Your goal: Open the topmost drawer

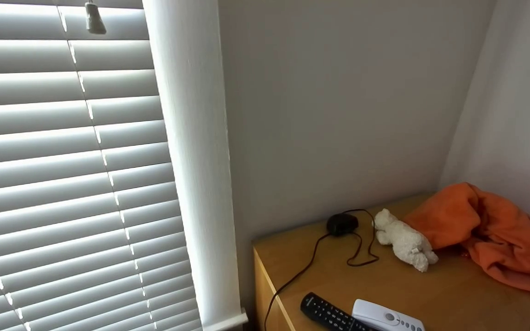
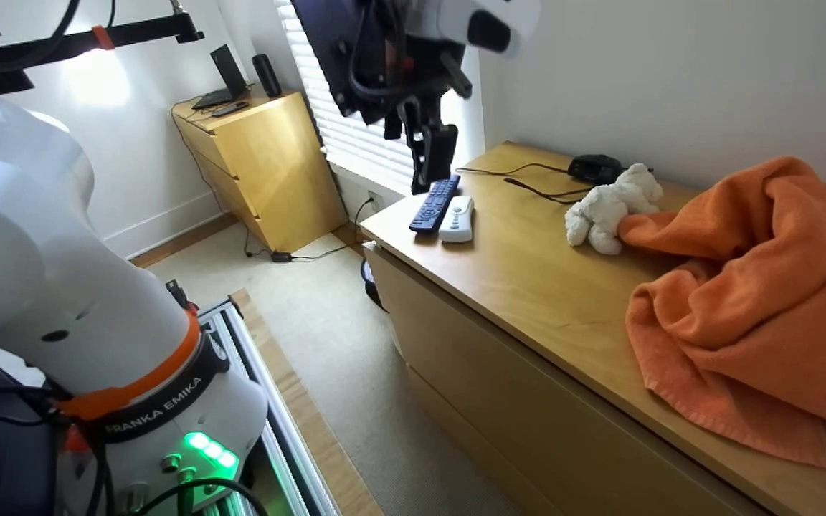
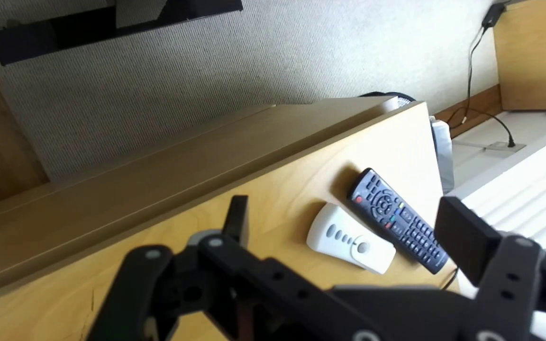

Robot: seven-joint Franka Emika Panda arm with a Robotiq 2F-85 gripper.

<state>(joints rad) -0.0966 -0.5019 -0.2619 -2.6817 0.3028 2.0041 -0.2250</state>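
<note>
The topmost drawer (image 2: 499, 351) is the wide tan front just under the wooden top of the near dresser. A narrow dark gap runs along its upper edge; I cannot tell if it is fully shut. Its front also shows in the wrist view (image 3: 173, 175), running diagonally, with no handle visible. My gripper (image 2: 430, 159) is above the dresser's far left corner in an exterior view. In the wrist view my gripper (image 3: 351, 227) is open and empty, its two black fingers wide apart over the dresser top, behind the drawer's edge. It is out of view in the remaining exterior view.
A dark remote (image 3: 398, 220) and a white remote (image 3: 351, 239) lie on the dresser top below the fingers. A white plush toy (image 2: 614, 208), black adapter with cable (image 2: 594, 169) and orange cloth (image 2: 771, 287) lie further along. Window blinds (image 1: 62, 161) stand beside the dresser.
</note>
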